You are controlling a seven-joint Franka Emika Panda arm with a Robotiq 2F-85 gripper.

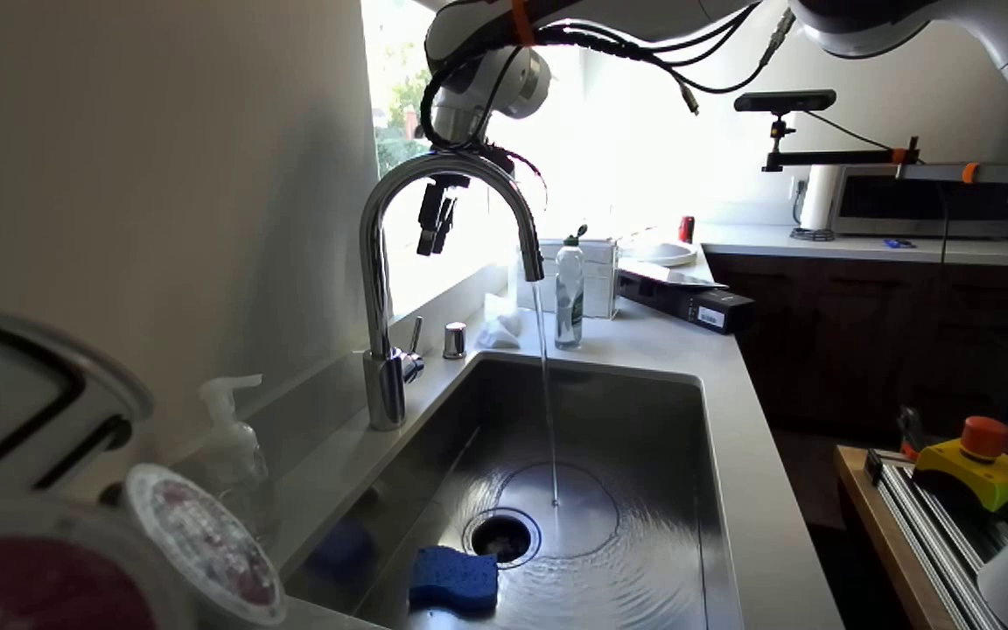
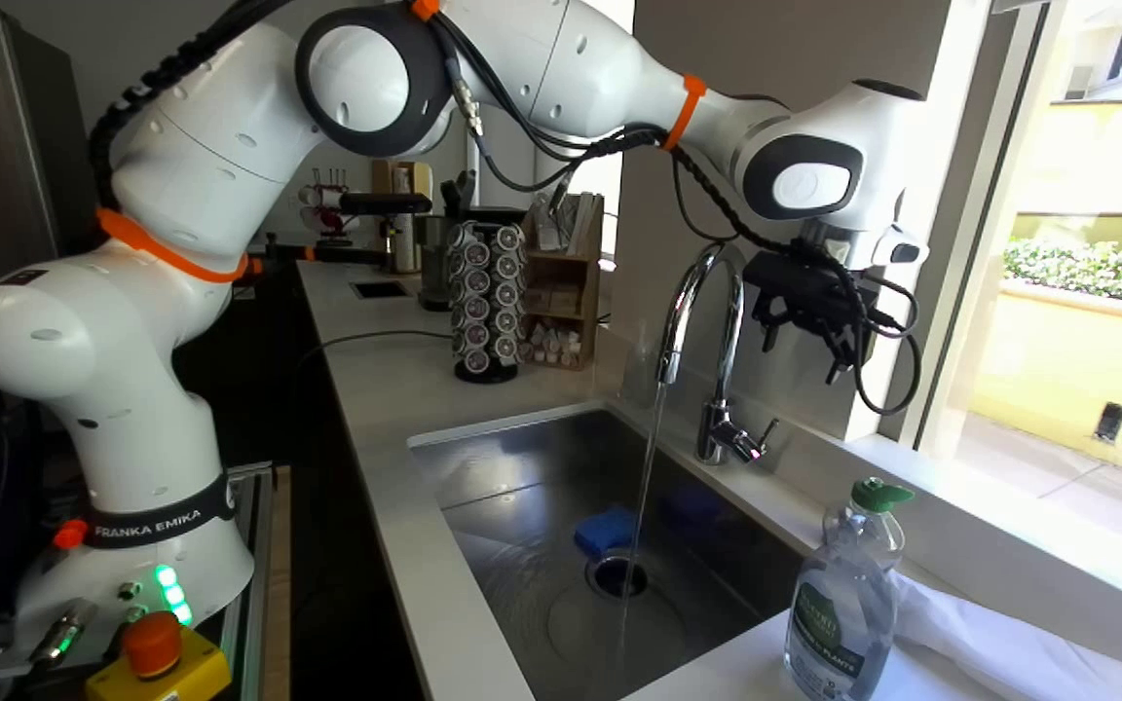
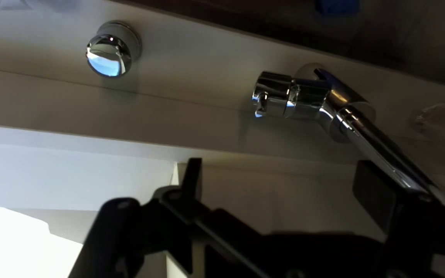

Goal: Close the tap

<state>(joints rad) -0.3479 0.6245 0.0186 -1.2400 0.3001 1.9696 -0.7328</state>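
The tap (image 1: 384, 389) is a tall chrome gooseneck at the sink's wall side. It also shows in an exterior view (image 2: 729, 341) and in the wrist view (image 3: 384, 148). Water runs from its spout into the sink. Its small side lever (image 1: 416, 335) tilts upward; it shows in an exterior view (image 2: 767, 435) and end-on in the wrist view (image 3: 260, 104). My gripper (image 2: 802, 358) hangs above the lever, near the wall and window, apart from it. In the wrist view the gripper (image 3: 278, 170) is open with nothing between its fingers; the right finger overlaps the tap's stem.
A small chrome knob fitting (image 3: 110, 50) stands beside the tap. A dish soap bottle (image 2: 843, 594) stands at the sink's corner, with white cloth or paper (image 2: 1009, 633) beside it. A blue sponge (image 1: 454, 579) lies in the sink (image 1: 644, 402). A pump dispenser (image 1: 233, 437) stands along the counter from the tap.
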